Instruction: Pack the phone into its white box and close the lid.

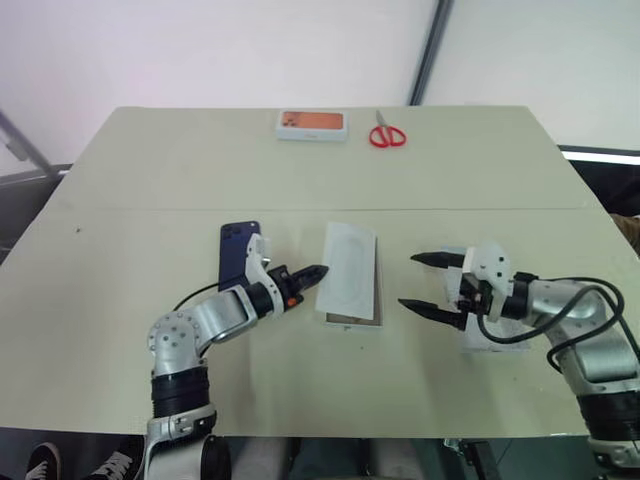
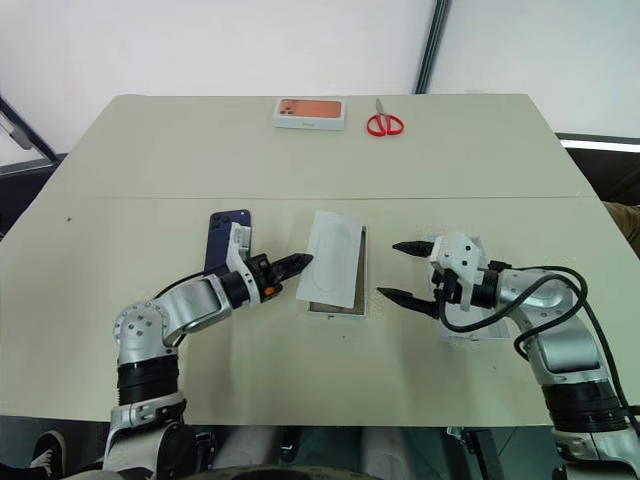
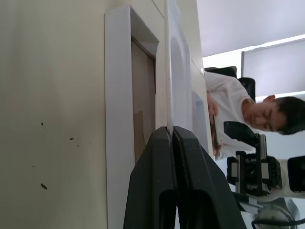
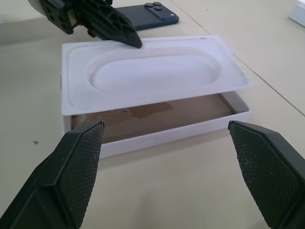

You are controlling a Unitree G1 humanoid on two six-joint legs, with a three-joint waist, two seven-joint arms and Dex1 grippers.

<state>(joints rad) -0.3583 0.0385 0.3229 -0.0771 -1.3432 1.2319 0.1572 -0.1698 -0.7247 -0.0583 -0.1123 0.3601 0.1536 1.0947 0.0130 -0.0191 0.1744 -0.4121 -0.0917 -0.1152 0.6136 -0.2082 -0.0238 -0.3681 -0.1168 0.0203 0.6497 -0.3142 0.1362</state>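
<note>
My right claw (image 1: 432, 283) hangs with fingers wide apart at lower right; my left claw (image 1: 312, 273) is pinched together on the flat white insert's (image 1: 348, 270) edge. That insert lies askew over the white box (image 1: 350, 321), mid-frame, long axis running near to far. The phone (image 1: 238, 253) lies left of them on the tabletop (image 1: 180, 170), camera end far.

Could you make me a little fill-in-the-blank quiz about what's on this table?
1. The scissors at the table's far edge have ___ handles.
2. The left gripper is shut on the edge of the white ___, which lies tilted over the box.
3. The right gripper's jaws stand ___.
4. The phone lies on the table to the robot's ___ of the box.

Missing words: red; insert; open; left
</note>
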